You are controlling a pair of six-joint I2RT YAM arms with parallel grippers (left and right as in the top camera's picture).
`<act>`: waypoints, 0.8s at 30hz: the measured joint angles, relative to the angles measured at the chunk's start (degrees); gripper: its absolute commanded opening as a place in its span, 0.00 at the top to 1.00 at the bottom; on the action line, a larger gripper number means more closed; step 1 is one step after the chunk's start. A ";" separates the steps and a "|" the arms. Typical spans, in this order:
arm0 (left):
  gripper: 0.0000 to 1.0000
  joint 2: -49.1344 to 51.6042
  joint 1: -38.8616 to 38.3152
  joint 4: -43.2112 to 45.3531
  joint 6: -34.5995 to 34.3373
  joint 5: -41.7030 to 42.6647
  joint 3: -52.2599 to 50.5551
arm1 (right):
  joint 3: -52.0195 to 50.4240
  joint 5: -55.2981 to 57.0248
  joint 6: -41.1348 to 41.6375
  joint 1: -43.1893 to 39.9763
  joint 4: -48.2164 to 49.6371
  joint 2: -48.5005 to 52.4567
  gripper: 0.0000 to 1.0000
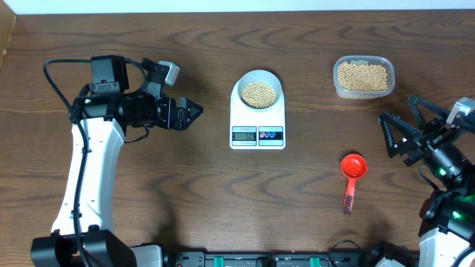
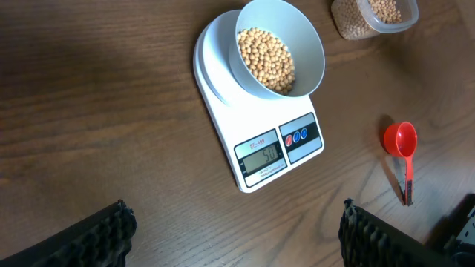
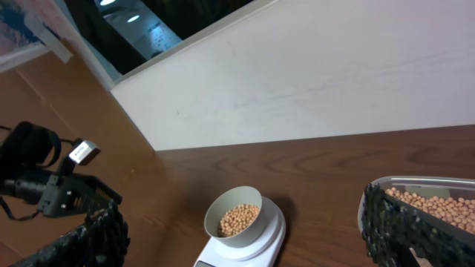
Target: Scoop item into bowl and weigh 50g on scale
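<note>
The pale bowl [image 1: 258, 93] sits on the white scale [image 1: 257, 132] mid-table and holds tan beans [image 1: 258, 94]. In the left wrist view the bowl [image 2: 304, 44] holds beans [image 2: 266, 59] on the scale [image 2: 223, 126], whose display shows digits. A red scoop [image 1: 352, 169] lies empty on the table right of the scale; it also shows in the left wrist view [image 2: 401, 141]. My left gripper [image 1: 191, 113] is open and empty, left of the scale. My right gripper [image 1: 401, 124] is open and empty at the right edge. The right wrist view shows the bowl [image 3: 236, 215] with beans.
A clear plastic tub [image 1: 363, 76] of more beans stands at the back right; it shows in the left wrist view [image 2: 375, 16] and the right wrist view [image 3: 438, 200]. A white wall rises behind the table's far edge in the right wrist view.
</note>
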 measured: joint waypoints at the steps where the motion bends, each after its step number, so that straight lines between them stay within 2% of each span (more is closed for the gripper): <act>1: 0.10 0.00 0.00 0.00 0.00 0.00 0.00 | 0.00 0.02 -0.15 0.00 0.00 0.00 0.01; 24: 0.10 0.00 0.00 0.00 0.00 0.00 0.00 | 0.00 0.00 -0.79 0.00 -0.11 0.04 0.01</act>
